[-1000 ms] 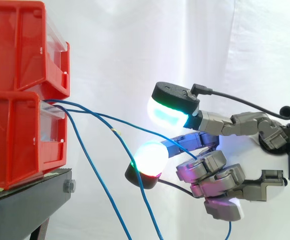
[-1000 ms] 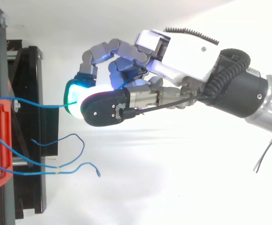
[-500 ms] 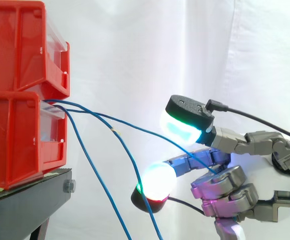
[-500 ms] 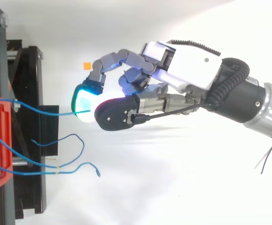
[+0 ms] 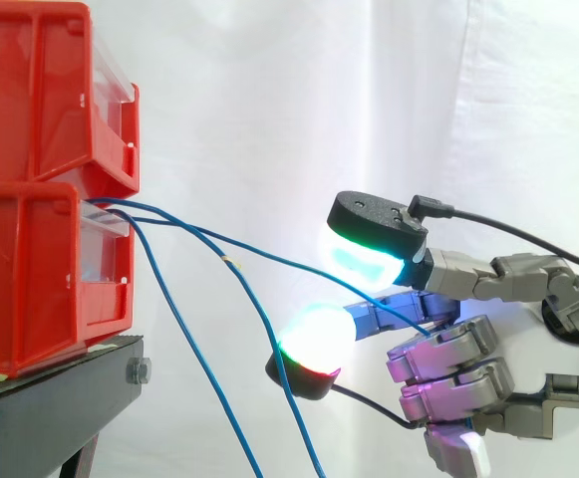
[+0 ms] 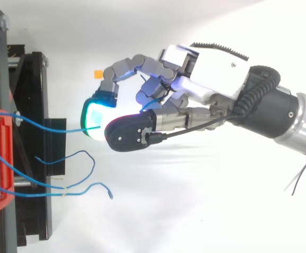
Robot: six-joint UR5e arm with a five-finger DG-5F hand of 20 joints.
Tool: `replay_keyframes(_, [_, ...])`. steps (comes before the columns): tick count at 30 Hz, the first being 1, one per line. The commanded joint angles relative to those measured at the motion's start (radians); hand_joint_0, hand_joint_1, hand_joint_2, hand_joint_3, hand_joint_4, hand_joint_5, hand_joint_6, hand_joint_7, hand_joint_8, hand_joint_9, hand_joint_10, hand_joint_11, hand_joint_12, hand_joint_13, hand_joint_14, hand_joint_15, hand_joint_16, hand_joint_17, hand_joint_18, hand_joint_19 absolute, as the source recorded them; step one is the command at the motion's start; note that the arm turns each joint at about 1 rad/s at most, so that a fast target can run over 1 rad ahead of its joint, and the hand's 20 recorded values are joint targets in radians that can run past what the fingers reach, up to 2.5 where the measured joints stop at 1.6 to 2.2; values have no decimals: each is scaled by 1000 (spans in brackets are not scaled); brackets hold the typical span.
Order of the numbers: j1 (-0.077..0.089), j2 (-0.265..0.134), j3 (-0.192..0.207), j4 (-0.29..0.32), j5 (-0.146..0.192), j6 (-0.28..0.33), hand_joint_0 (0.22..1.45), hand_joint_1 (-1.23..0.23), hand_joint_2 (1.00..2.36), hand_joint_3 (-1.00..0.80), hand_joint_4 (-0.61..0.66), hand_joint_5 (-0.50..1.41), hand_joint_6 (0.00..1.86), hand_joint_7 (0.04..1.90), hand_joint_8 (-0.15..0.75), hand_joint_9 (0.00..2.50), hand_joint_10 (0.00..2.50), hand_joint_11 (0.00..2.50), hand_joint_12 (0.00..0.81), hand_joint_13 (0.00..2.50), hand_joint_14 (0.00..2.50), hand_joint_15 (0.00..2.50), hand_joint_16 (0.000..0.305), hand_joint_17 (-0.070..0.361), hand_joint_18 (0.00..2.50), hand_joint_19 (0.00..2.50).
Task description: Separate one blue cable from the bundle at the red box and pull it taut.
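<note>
Before the red box [image 5: 30,269], the robot hand [image 6: 210,68] pinching one blue cable [image 6: 63,128] has drawn back.

Black stand [image 5: 55,403], lower red bin [image 5: 30,284] resting on it, second red bin [image 5: 30,90] stacked on top

The arm [image 6: 300,124] comes in from the right with its wrist [image 6: 263,103] about level. The hand [image 6: 210,66] points left: some fingers reach forward, their glowing pads [image 5: 364,257] held apart one above the other, while the rest curl round a blue cable [image 5: 269,256].
</note>
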Motion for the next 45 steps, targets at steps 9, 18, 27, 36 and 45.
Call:
replay_keyframes(9, [4,9,0,0,-58,45,595,-692,1021,-183,187,-209,868,1028,517,1265,2500,2500,576,1808,2500,1729,177,133,2208,504])
replay_keyframes(18, [8,24,2,-2,-57,43,595,-702,1025,-121,143,-204,870,1061,492,1266,2500,2500,560,1793,2500,1725,178,134,2212,517])
replay_keyframes(27, [14,24,2,0,-52,45,600,-721,1028,-83,76,-197,864,1098,470,1266,2500,2500,549,1773,2500,1692,173,130,2185,559])
replay_keyframes(36, [14,24,2,-3,-57,46,603,-773,1035,23,-119,-176,842,1207,374,1226,2500,2500,503,1696,2500,1738,160,120,2118,668])
replay_keyframes(45, [14,24,0,-8,-71,56,603,-792,1034,71,-156,-165,837,1249,322,1219,2500,2500,469,1669,2500,1749,159,119,2127,691])
